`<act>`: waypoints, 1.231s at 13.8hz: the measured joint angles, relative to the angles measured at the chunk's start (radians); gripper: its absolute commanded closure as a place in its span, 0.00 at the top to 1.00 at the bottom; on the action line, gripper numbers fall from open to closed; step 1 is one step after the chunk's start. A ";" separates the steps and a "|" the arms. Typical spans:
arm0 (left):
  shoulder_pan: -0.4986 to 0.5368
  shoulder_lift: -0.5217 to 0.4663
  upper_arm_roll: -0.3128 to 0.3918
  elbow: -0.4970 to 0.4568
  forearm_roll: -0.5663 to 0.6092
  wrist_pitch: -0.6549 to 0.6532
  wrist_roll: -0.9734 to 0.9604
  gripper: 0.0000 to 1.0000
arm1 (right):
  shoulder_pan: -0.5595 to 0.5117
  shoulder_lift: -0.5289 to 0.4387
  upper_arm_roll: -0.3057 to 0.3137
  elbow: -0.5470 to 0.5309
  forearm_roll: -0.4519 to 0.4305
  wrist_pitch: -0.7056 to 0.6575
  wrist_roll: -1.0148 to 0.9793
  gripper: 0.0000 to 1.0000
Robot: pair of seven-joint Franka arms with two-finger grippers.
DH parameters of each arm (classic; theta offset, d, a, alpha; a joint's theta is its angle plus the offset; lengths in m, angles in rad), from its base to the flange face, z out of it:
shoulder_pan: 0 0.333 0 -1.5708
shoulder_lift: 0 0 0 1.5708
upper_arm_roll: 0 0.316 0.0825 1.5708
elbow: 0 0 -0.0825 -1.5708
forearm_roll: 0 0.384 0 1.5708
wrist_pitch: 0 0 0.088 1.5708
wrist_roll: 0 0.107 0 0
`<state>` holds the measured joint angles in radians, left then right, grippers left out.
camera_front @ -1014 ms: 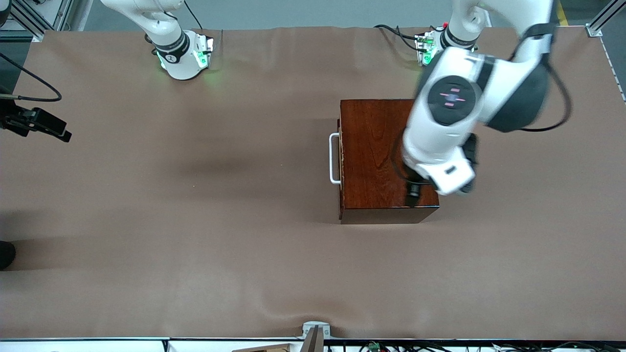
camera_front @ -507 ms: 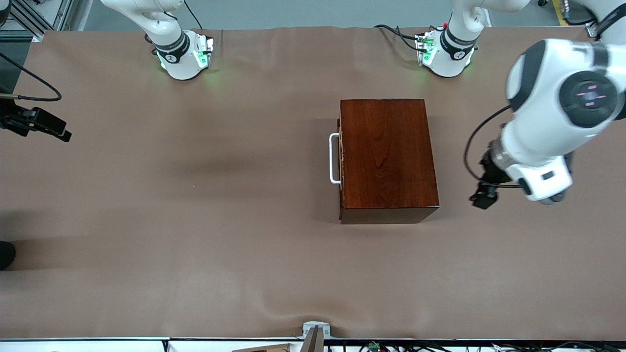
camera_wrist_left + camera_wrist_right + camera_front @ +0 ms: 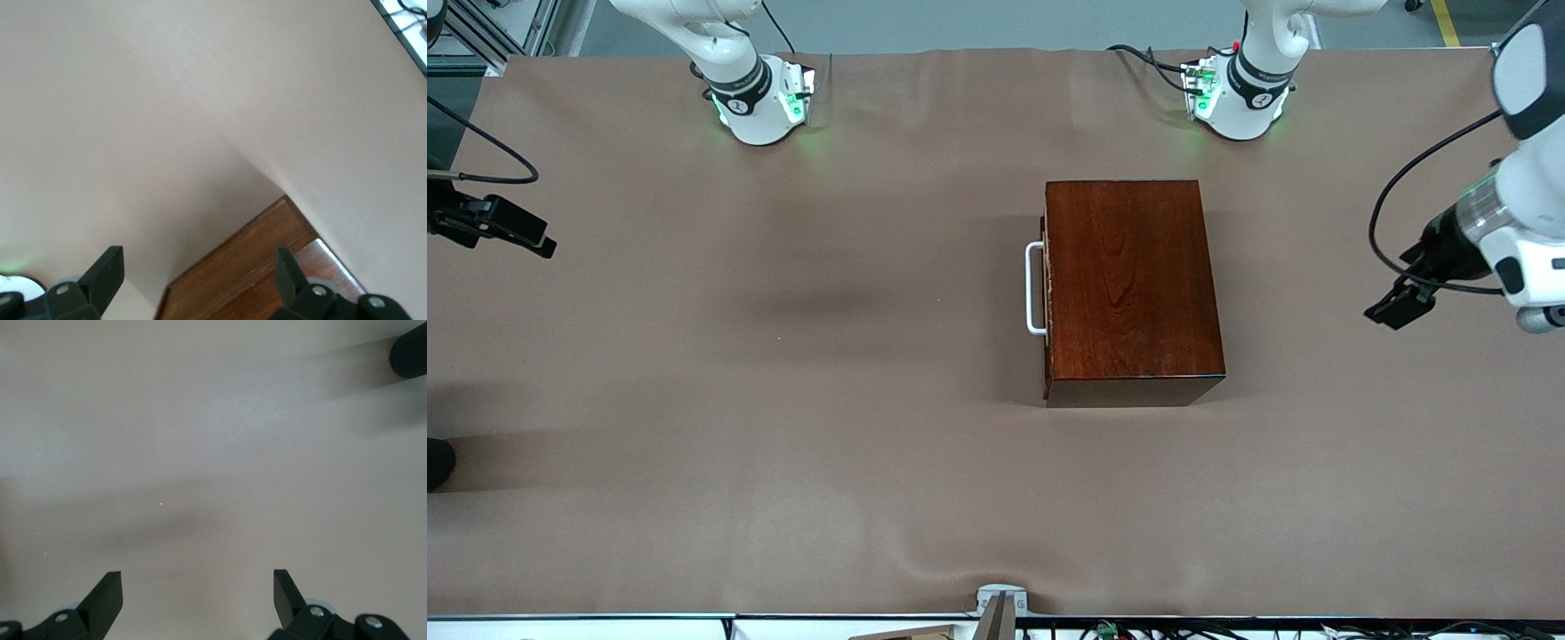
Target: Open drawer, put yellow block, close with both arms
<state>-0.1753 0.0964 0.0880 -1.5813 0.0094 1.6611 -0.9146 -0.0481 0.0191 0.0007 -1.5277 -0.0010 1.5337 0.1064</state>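
The dark red-brown wooden box [image 3: 1129,284] stands on the table, nearer the left arm's base. Its drawer is shut; only the thin front edge [image 3: 1047,356] and the white bar handle [image 3: 1034,289] show, facing the right arm's end. The yellow block is out of view. My left gripper [image 3: 1398,305] is open and empty, in the air over bare table between the box and the left arm's end; its wrist view [image 3: 199,259] shows a corner of the box [image 3: 253,267]. My right gripper [image 3: 520,236] is open and empty [image 3: 197,580], held over the table's right-arm end.
The brown table cover [image 3: 827,400] has low wrinkles near the front edge. A black round object [image 3: 438,462] lies at the table's right-arm end and also shows in the right wrist view [image 3: 408,352]. A metal bracket [image 3: 1000,604] sits at the front edge.
The left arm has swung from over the box out toward the left arm's end of the table, uncovering the box top. The right arm has not moved. The drawer stays shut.
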 measured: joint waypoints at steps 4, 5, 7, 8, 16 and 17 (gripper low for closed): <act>0.097 -0.055 -0.001 -0.038 -0.041 -0.023 0.319 1.00 | 0.000 0.000 0.000 0.000 0.000 0.002 0.000 1.00; 0.123 -0.074 0.000 -0.056 -0.048 -0.027 0.404 1.00 | 0.000 0.000 0.000 0.001 0.000 0.002 0.000 1.00; 0.147 -0.106 0.001 -0.083 -0.051 -0.045 0.529 1.00 | 0.000 0.000 0.000 0.001 0.000 0.002 0.000 1.00; 0.148 -0.116 0.000 -0.088 -0.051 -0.056 0.570 1.00 | 0.000 0.000 0.000 0.001 0.000 0.002 0.000 1.00; 0.145 -0.133 -0.067 -0.041 -0.020 -0.062 0.829 1.00 | 0.000 0.000 0.000 0.001 0.000 0.002 0.000 1.00; 0.141 -0.131 -0.085 -0.026 -0.008 -0.068 0.830 1.00 | 0.000 0.000 0.000 0.001 0.000 0.003 0.000 1.00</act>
<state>-0.0342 -0.0350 0.0028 -1.6077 0.0016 1.5931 -0.0846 -0.0481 0.0188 0.0011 -1.5270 -0.0010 1.5362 0.1064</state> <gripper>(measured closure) 0.000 0.000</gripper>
